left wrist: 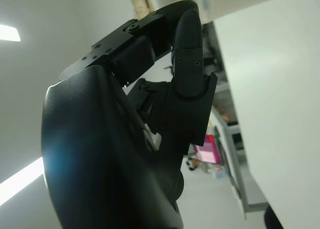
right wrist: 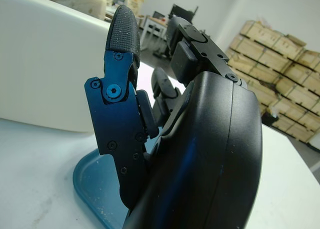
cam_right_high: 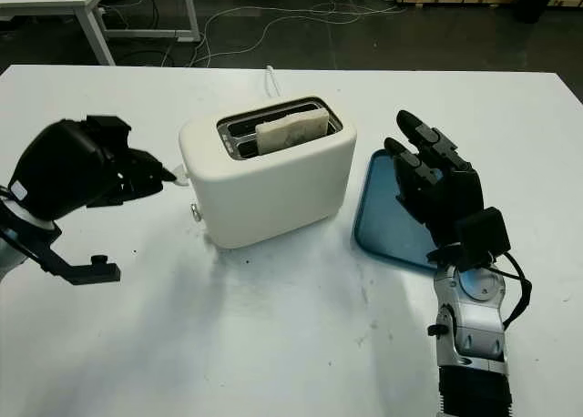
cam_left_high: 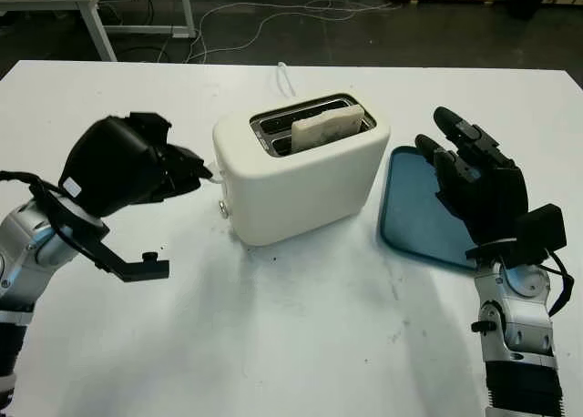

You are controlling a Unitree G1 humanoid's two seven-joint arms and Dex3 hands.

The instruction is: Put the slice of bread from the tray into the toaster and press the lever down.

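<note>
A cream toaster [cam_left_high: 301, 176] stands mid-table. A pale slice of bread [cam_left_high: 328, 126] sits in its nearer slot, the top edge sticking out. My left hand [cam_left_high: 187, 173] hovers just left of the toaster with its fingers curled and holding nothing; the fingertips are close to the small white lever [cam_left_high: 209, 171] on the toaster's left end. My right hand [cam_left_high: 474, 167] is open and upright over the near edge of the blue tray [cam_left_high: 410, 217], which lies right of the toaster with nothing on it. The right wrist view shows the toaster wall [right wrist: 45, 64] and the tray's rim [right wrist: 90, 181].
The toaster's white cable [cam_left_high: 285, 78] runs off the table's far edge. A round knob [cam_left_high: 224, 209] sits low on the toaster's left end. Beyond the table are a dark floor with loose cables [cam_left_high: 273, 16] and a white desk leg [cam_left_high: 96, 25].
</note>
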